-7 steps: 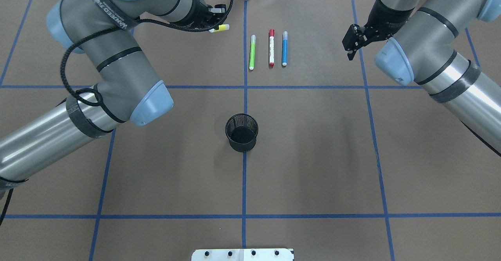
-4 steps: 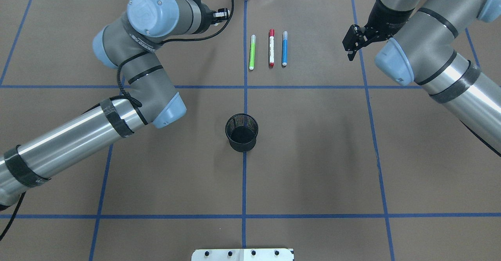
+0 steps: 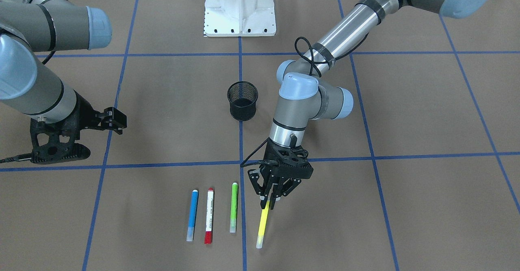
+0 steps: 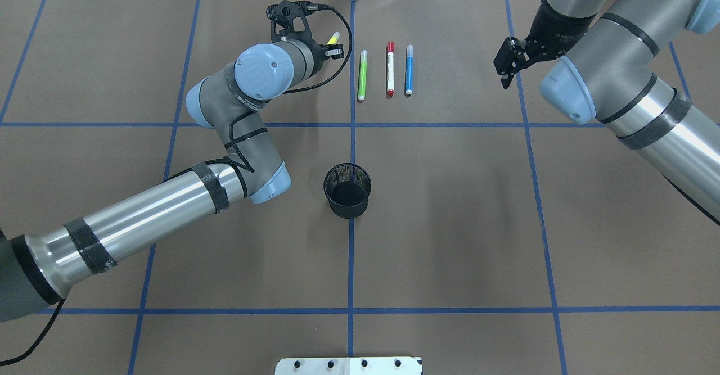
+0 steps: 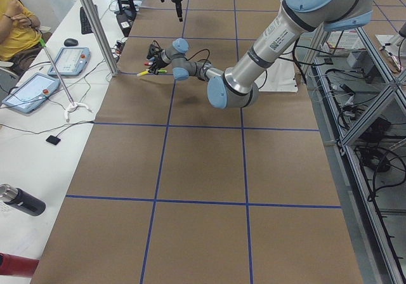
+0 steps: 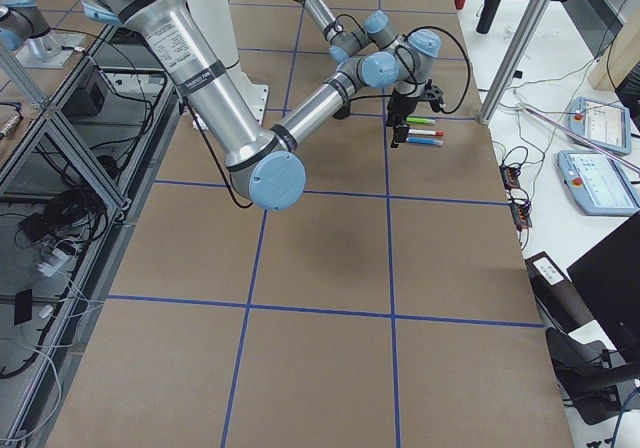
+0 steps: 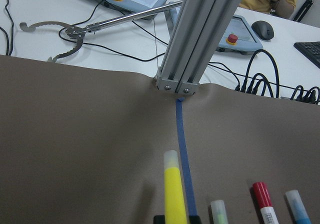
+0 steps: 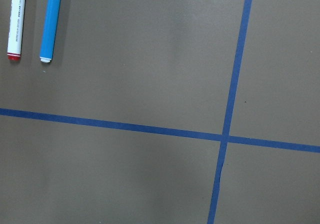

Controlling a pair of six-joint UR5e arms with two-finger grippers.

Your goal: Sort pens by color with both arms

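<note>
Three pens lie side by side near the far table edge: green [image 4: 363, 75], white-bodied with a red cap [image 4: 390, 69], and blue [image 4: 409, 69]. My left gripper [image 3: 270, 202] is shut on the yellow pen [image 3: 262, 225]. That pen points lengthwise just beside the green pen [image 3: 234, 207], on the other side of the centre tape line. In the left wrist view the yellow pen [image 7: 175, 189] juts out between my fingertips, its pale tip toward the far edge. My right gripper [image 4: 506, 64] hangs open and holds nothing, well to the right of the blue pen [image 8: 51, 21].
A black mesh cup [image 4: 347, 190] stands mid-table on the centre line. An aluminium post [image 7: 200, 34] rises at the far edge, with cables and tablets behind it. The white pedestal base [image 3: 239, 11] is at the robot's side. A seated person [image 5: 13, 24] is beyond the table.
My left arm has swung right toward the pen row, carrying the yellow pen and turning it from crosswise to parallel with the others. The right arm has hardly moved.
</note>
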